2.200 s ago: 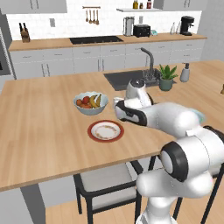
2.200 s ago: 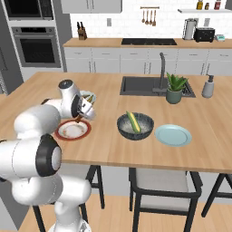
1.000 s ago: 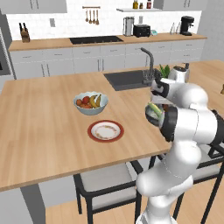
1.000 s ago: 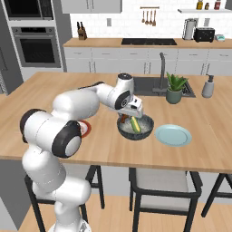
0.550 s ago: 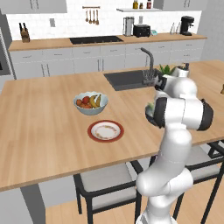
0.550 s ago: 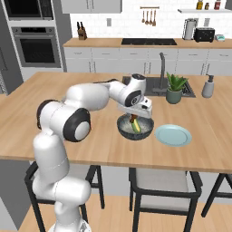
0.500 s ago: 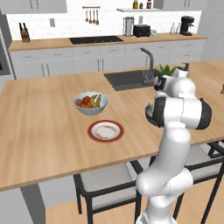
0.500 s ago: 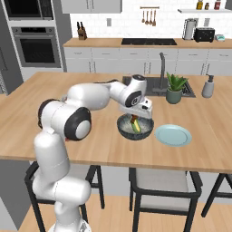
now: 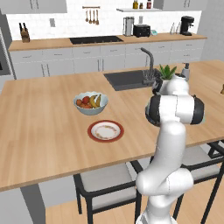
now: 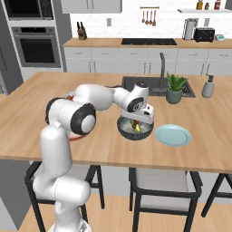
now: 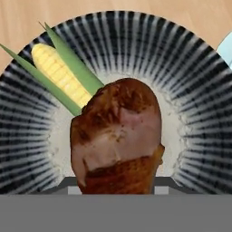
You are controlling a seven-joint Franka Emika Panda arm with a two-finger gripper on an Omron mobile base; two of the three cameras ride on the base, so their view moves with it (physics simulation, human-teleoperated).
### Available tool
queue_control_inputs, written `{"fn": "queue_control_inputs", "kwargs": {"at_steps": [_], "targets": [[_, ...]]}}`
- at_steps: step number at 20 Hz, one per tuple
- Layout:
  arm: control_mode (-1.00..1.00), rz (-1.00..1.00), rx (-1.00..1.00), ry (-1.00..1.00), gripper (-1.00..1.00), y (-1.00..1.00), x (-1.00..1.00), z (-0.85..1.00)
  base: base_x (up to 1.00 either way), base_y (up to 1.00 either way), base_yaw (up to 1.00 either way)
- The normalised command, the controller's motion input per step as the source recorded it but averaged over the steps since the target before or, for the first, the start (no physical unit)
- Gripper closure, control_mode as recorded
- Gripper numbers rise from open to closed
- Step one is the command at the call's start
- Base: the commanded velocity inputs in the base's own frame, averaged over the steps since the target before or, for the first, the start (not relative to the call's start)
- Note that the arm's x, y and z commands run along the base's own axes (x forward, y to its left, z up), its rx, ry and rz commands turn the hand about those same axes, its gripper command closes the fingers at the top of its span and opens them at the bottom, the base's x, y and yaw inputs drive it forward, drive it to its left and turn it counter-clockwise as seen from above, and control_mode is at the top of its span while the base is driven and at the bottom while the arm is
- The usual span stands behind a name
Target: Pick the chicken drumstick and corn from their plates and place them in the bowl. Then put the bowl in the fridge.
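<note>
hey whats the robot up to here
The arm's gripper holds a chicken drumstick over the dark ribbed bowl on the island. The corn already lies in the bowl. The red-rimmed plate and the light blue plate sit bare, with a fruit bowl nearby.

Lighting: even, bright and diffuse, with no glare; soft faint shadows lie under the stools (image 10: pixel 158 181) and beneath the counter's edge (image 9: pixel 65 175). Quality: rendered and low in resolution, with base views slightly soft. Hand view close-up blocky, edges undistorted.
</note>
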Motion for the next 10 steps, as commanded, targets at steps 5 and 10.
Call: {"fn": "queue_control_inputs", "kwargs": {"at_steps": [5, 10], "targets": [[-1.00, 0.00, 0.00, 0.01, 1.00, 0.00, 0.37, -0.19, 0.00, 0.00, 0.00], [-1.00, 0.00, 0.00, 0.00, 1.00, -0.02, 0.30, -0.26, 0.00, 0.00, 0.00]]}}
